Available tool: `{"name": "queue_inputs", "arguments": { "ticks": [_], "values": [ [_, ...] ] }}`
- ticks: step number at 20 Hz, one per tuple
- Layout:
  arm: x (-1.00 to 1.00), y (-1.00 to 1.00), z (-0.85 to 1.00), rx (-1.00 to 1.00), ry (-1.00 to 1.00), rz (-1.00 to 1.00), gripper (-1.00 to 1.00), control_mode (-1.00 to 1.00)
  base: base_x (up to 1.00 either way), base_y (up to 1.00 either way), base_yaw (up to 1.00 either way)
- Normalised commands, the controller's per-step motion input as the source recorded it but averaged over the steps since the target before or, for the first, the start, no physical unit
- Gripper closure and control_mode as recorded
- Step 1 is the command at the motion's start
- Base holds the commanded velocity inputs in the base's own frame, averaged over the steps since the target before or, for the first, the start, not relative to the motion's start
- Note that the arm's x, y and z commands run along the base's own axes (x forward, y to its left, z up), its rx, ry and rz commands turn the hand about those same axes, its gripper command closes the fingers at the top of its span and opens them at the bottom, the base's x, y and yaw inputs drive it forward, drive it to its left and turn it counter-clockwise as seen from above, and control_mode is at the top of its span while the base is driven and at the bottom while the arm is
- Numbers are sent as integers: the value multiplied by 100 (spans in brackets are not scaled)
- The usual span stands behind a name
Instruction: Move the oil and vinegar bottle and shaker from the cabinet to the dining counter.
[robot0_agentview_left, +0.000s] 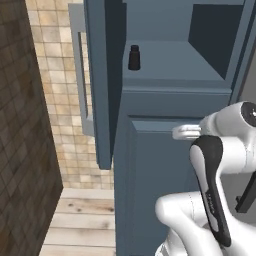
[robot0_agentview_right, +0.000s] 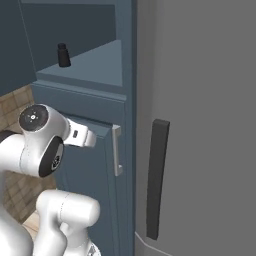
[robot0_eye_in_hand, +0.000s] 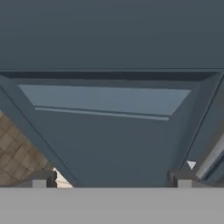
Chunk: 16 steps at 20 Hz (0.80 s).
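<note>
The shaker (robot0_agentview_left: 134, 57) is seen on the open cabinet (robot0_agentview_left: 165, 150) shelf, well above the gripper (robot0_eye_in_hand: 111, 179), whose jaws are spread wide, empty, facing the lower door panel.

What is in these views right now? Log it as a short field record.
cabinet: upper door swung open, lower door shut
shelf: open compartment, blue floor
shaker: dark, upright on the shelf, near its front left corner
bottle: not to be made out on the shelf
end effector: open, holding nothing, facing the lower door panel
arm: raised in front of the lower door, below the shelf
right of cabinet: grey panel with dark vertical handle
floor: light wood planks
</note>
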Motion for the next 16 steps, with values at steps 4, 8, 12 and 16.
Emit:
{"name": "queue_inputs", "arguments": {
  "ticks": [4,8,12,16],
  "values": [
    [-17,2,44,0,-31,11,-100,-100,0,0,0],
    [-1,13,53,-2,-15,0,-100,-100,0,0,0],
    [0,22,55,0,-1,0,-100,-100,0,0,0],
    [2,29,52,-5,0,0,-100,-100,0,0,0]
  ]
}}
